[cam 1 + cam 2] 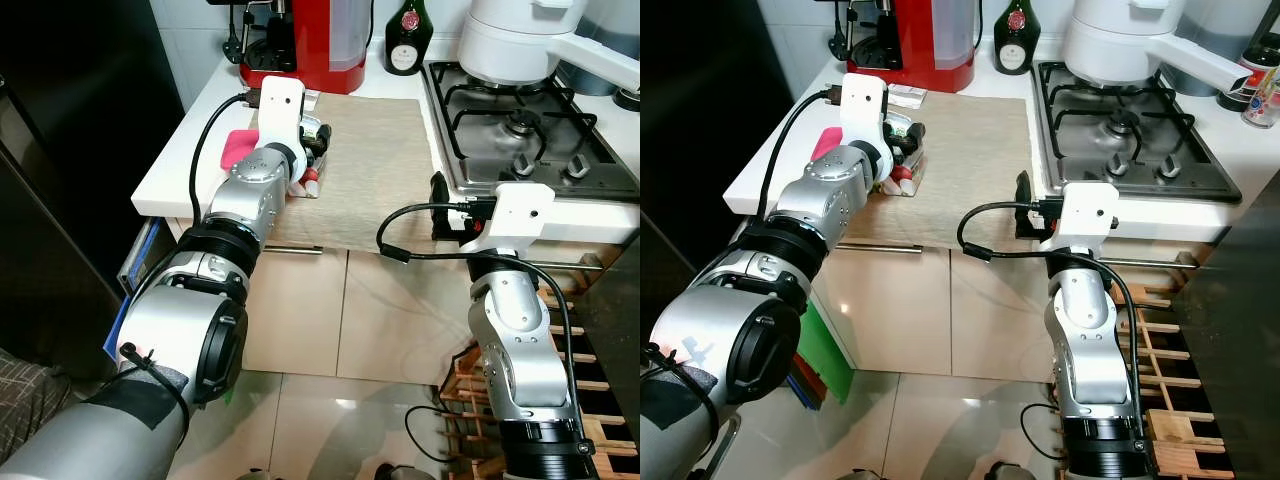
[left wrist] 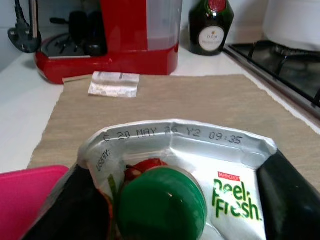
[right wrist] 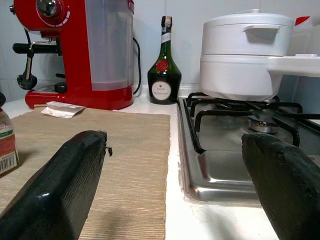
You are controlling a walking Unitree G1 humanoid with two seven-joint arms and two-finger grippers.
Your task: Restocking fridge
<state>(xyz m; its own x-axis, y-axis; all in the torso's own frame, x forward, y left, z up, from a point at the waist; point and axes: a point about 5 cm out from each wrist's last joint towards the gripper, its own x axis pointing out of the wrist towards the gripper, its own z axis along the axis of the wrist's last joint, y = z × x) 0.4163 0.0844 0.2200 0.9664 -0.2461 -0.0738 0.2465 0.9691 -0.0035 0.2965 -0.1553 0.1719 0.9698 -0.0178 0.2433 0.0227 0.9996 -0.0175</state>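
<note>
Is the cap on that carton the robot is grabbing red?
No, the cap on the carton between the left end effector's fingers is green.

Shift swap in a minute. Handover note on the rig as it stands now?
Left tool: at the left part of the counter, fingers on either side of a carton with a green cap; whether it is clamped, I cannot tell.
Right tool: open, holding nothing, at the counter's front edge between the woven mat and the gas hob.
Done: carton reached; it is not lifted.
Left: confirm the grip, lift, carry to the fridge.
</note>
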